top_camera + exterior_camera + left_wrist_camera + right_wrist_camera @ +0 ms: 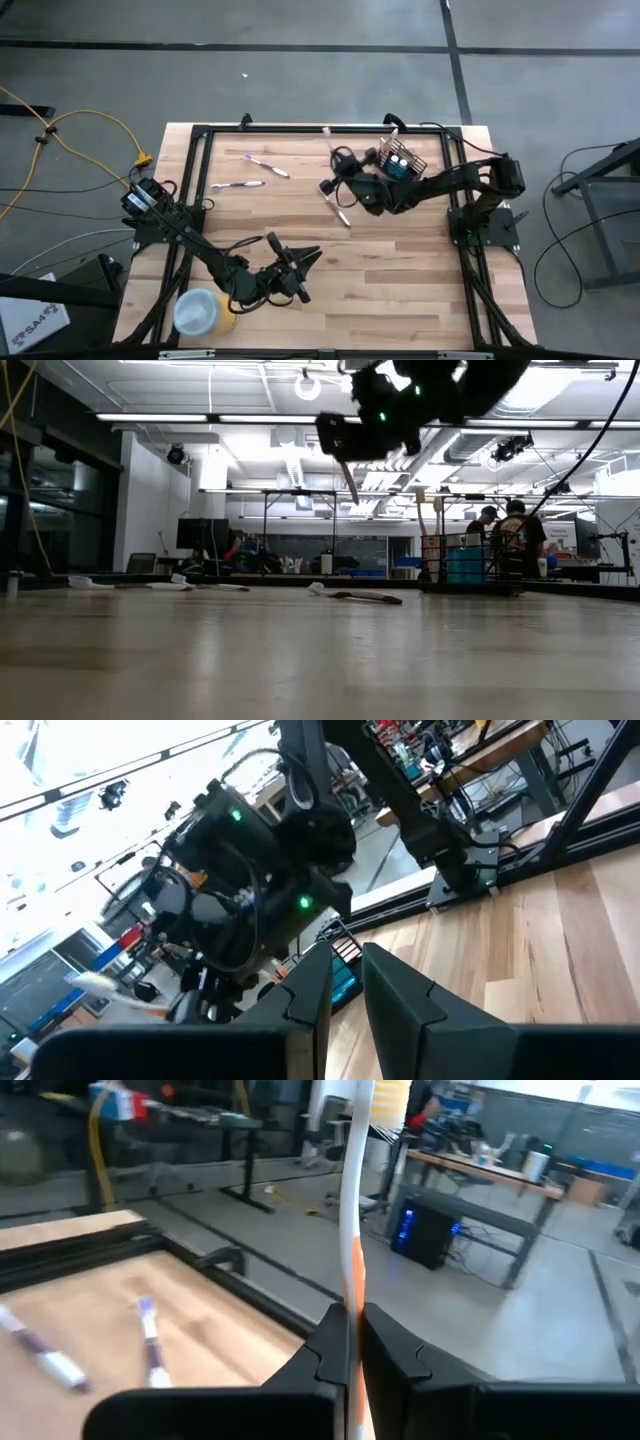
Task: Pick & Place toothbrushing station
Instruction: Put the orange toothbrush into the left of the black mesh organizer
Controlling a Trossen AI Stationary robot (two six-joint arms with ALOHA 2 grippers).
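Right gripper [352, 1342] pinches an orange-and-white toothbrush [352, 1210], its head cut off; left gripper [345, 982] fingers slightly apart, empty.

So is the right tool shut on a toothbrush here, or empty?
Shut on one: the right tool pinches a thin white-and-orange toothbrush between its dark fingers; the low view shows it lifted off the table.

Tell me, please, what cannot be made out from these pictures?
- High view: the right gripper holds a toothbrush whose lower end the arm covers.
- High view: any writing on the contents of the wire-mesh holder is too small to read.
- Low view: the holder's base is blurred.
- Left wrist view: the left gripper blocks the table just ahead.
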